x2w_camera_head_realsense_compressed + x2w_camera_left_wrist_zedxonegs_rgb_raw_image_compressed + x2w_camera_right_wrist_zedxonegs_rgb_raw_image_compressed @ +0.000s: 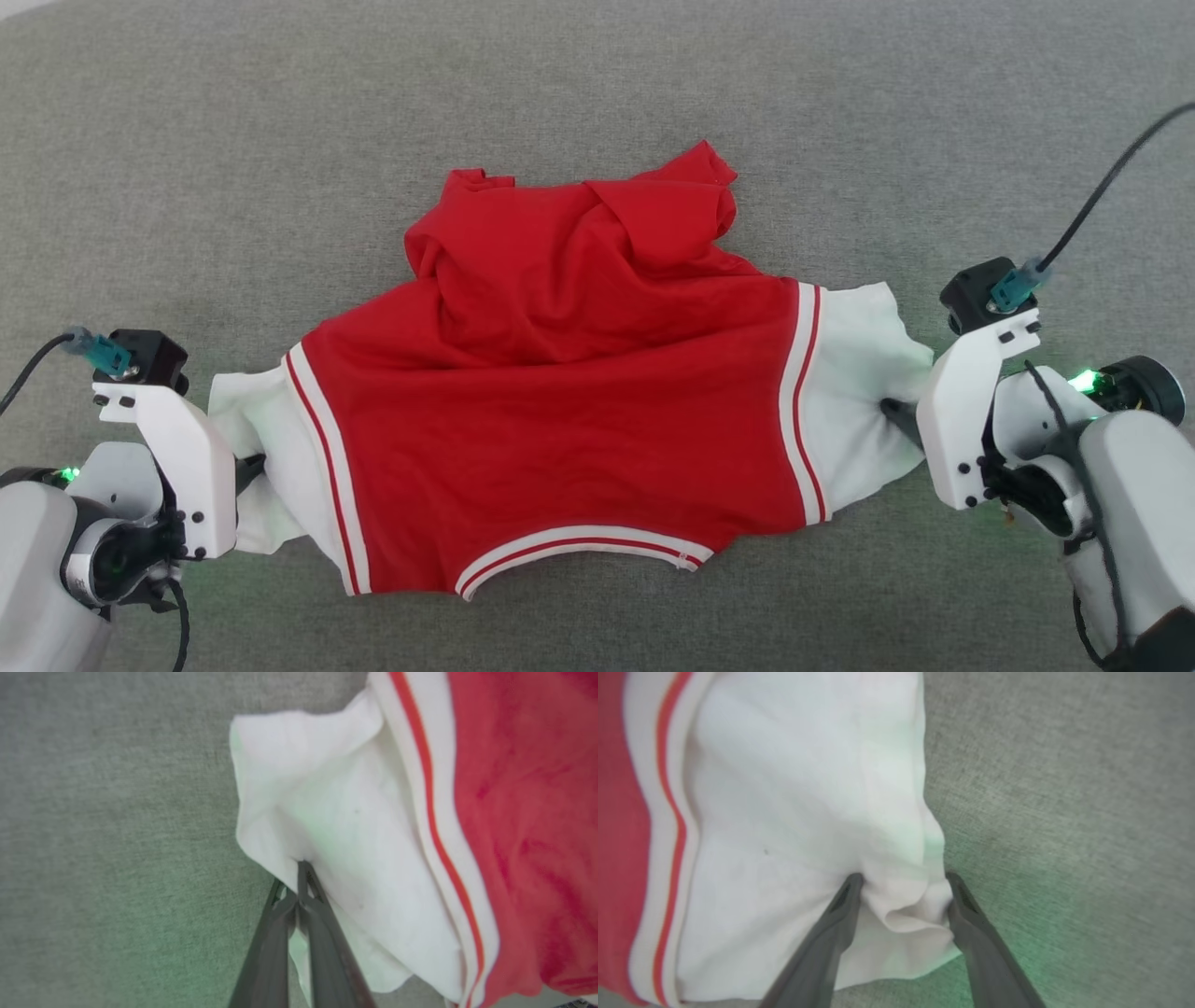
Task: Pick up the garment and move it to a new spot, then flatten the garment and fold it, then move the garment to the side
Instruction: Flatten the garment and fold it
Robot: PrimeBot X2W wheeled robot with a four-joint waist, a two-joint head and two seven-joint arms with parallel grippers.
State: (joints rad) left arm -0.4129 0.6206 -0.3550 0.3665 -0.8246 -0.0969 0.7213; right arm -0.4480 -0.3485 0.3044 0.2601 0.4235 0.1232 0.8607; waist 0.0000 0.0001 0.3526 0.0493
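- Here, on my left, my left gripper (299, 873) is pinched tight on the edge of the left white cuff (327, 802), with a thin lip of cloth trapped between the two fingers. I hold the very end so that a pull would spread the whole width.
- In the middle, the garment (560, 392) lies on the grey fabric surface (597, 75). Its near half is fairly flat between my arms, and its far half is bunched in red folds.
- On my right, my right gripper (903, 882) stands wide, one finger on either side of a puckered fold of the right white cuff (798, 788), touching it but not yet clamped.
- I judge this mirrored hold is for lifting or stretching both ends evenly. Pulling before the right side closes would skew the cloth.
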